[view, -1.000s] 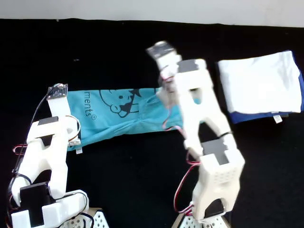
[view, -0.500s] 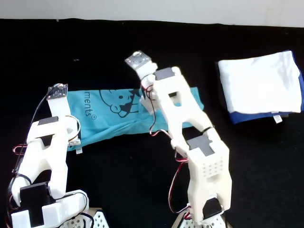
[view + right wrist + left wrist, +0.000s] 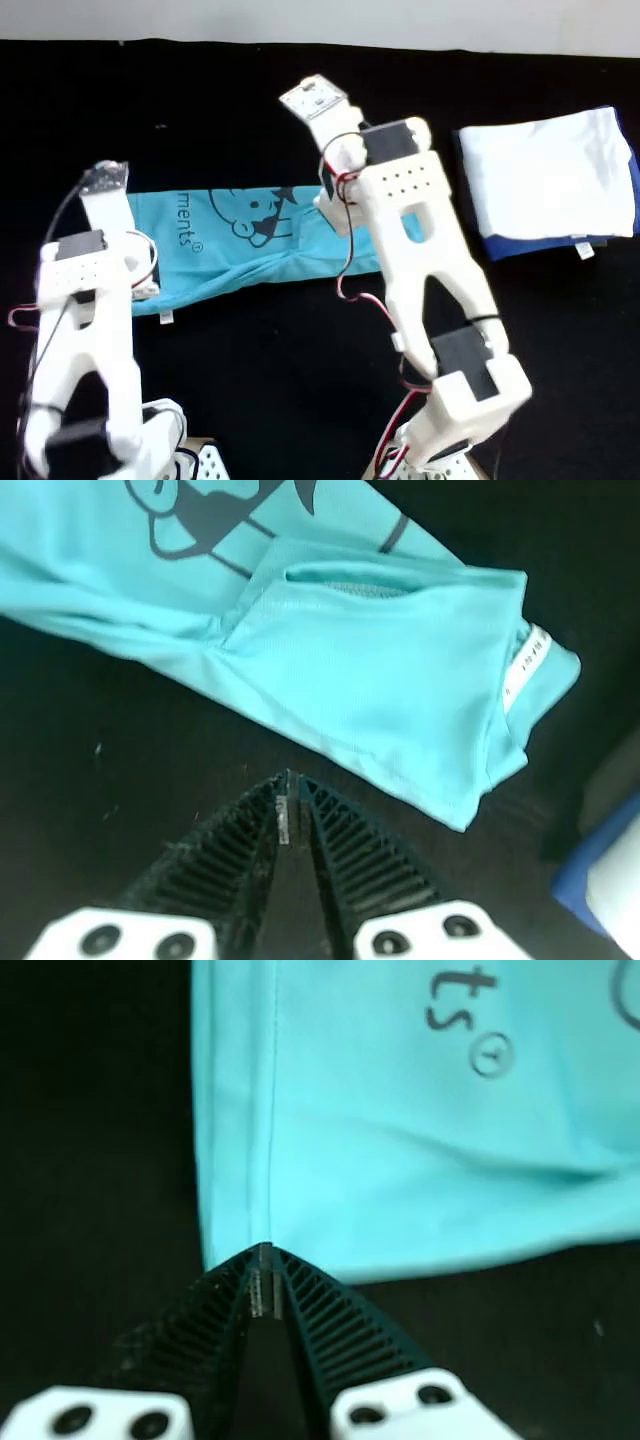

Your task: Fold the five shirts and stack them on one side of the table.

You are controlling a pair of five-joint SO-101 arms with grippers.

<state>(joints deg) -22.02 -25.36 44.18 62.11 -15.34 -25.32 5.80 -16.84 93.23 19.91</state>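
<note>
Two grippers were closed tight: left gripper (image 3: 262, 1265) sat at corner of shirt (image 3: 235, 245) toward left edge of table (image 3: 200, 90), right gripper (image 3: 288, 795) hung just short of far end; shirt lay lengthwise between them.

- The turquoise shirt (image 3: 250, 240) is plain turquoise, printed with a dark cartoon figure and dark lettering.
- A small white label (image 3: 522, 670) shows at its neck.
- By the table's right edge, a white shirt (image 3: 550, 175) lies on a dark blue shirt (image 3: 520, 246).
- The table (image 3: 250, 380) is black all over.
- The left arm (image 3: 85, 330) and right arm (image 3: 420, 240) are white, with black at the joints.
- The left gripper (image 3: 262, 1278) and right gripper (image 3: 288, 805) have black ribbed fingers on white mounts.
</note>
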